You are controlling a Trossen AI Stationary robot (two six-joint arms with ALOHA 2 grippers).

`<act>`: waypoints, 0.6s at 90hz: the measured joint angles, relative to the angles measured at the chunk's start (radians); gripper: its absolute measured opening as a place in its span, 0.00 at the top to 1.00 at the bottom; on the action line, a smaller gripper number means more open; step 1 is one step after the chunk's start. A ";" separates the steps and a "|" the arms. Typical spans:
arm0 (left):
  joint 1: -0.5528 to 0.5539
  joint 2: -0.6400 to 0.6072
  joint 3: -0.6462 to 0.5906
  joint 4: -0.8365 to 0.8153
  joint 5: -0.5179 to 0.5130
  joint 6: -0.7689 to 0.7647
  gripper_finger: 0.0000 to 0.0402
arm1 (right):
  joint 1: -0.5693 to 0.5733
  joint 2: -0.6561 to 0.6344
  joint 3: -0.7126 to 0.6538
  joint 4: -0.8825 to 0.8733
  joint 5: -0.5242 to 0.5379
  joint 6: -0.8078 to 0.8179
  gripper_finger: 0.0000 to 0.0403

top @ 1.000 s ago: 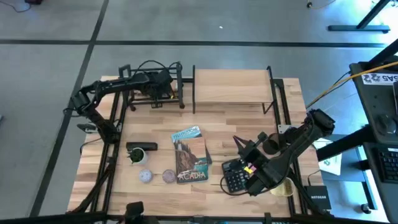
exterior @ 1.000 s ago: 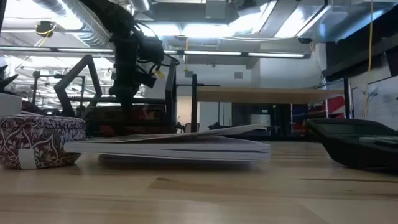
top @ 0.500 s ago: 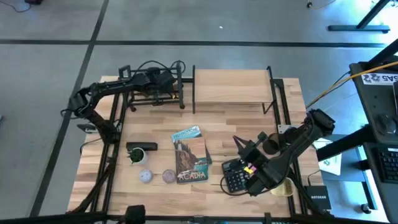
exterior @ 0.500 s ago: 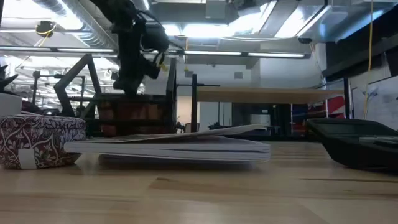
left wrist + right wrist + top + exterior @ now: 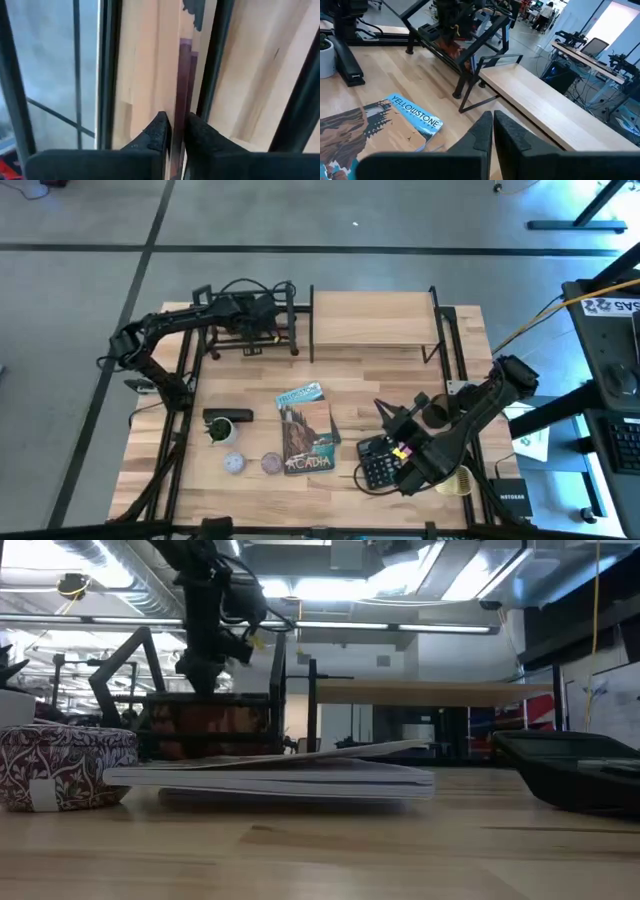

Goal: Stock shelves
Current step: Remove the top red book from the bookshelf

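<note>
While the right tool (image 5: 382, 408) rests closed and empty at about four o'clock on the desk (image 5: 390, 380), by the calculator (image 5: 378, 462), the left tool (image 5: 268, 318) has dropped a little since half a second ago and stays pinched on a thin book (image 5: 183, 95) inside the black rack (image 5: 245, 325) at eleven o'clock. Next to it, at twelve o'clock, stands the light-wood shelf (image 5: 372, 319). On the desk's middle, two books (image 5: 305, 430) read "YELLOWSTONE" and "ACADIA".

Book (image 5: 305, 430) cover: "YELLOWSTONE" at top, "ACADIA" at bottom.
</note>
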 joint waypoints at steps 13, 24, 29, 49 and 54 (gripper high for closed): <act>0.000 0.000 0.000 0.003 0.099 -0.017 0.83 | 0.000 0.000 0.000 0.014 -0.002 -0.016 1.00; 0.000 0.000 0.000 0.003 0.144 -0.023 0.82 | 0.000 0.000 0.000 0.017 -0.003 -0.017 1.00; 0.000 0.000 -0.001 0.007 0.152 -0.031 0.81 | 0.000 0.000 0.000 0.017 -0.003 -0.017 1.00; 0.001 0.000 -0.078 0.125 0.145 -0.061 0.81 | 0.000 0.000 0.000 0.018 -0.004 -0.018 1.00; 0.001 0.000 -0.094 0.148 0.136 -0.065 0.81 | 0.001 0.000 0.000 0.017 -0.006 -0.018 1.00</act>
